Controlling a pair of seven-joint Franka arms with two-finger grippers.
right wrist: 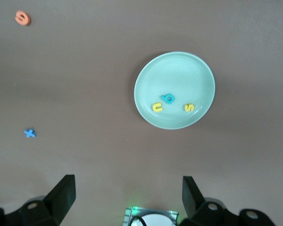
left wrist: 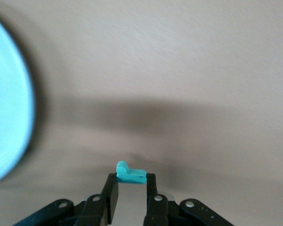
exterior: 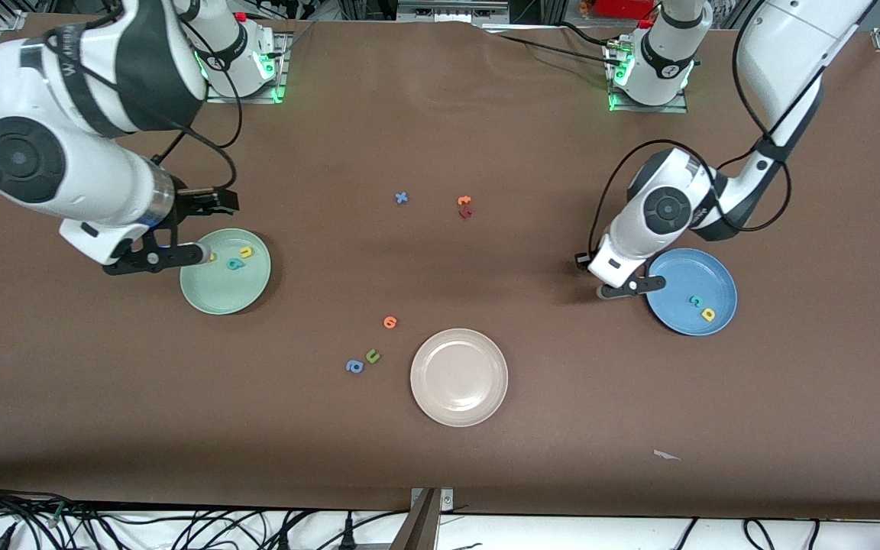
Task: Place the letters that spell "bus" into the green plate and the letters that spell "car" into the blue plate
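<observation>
My left gripper (exterior: 650, 284) (left wrist: 132, 181) is shut on a small teal "r" (left wrist: 130, 174), low over the table just beside the blue plate (exterior: 684, 267) (left wrist: 4, 127). A teal "c" (exterior: 695, 301) and a yellow "a" (exterior: 708, 314) lie in that plate. The green plate (exterior: 211, 294) (right wrist: 198, 70) holds a teal "b" (exterior: 234, 264) (right wrist: 169, 98), a yellow "u" (exterior: 246, 251) (right wrist: 157, 107) and a yellow "s" (right wrist: 189, 108). My right gripper (exterior: 207, 228) (right wrist: 127, 186) hangs open and empty over the green plate's rim.
A cream plate (exterior: 459, 412) stands nearer the front camera, mid-table. Beside it lie an orange letter (exterior: 390, 322), an olive "u" (exterior: 373, 356) and a blue "a" (exterior: 354, 367). Farther back are a blue "x" (exterior: 402, 198), an orange letter (exterior: 464, 201) and a red one (exterior: 465, 213).
</observation>
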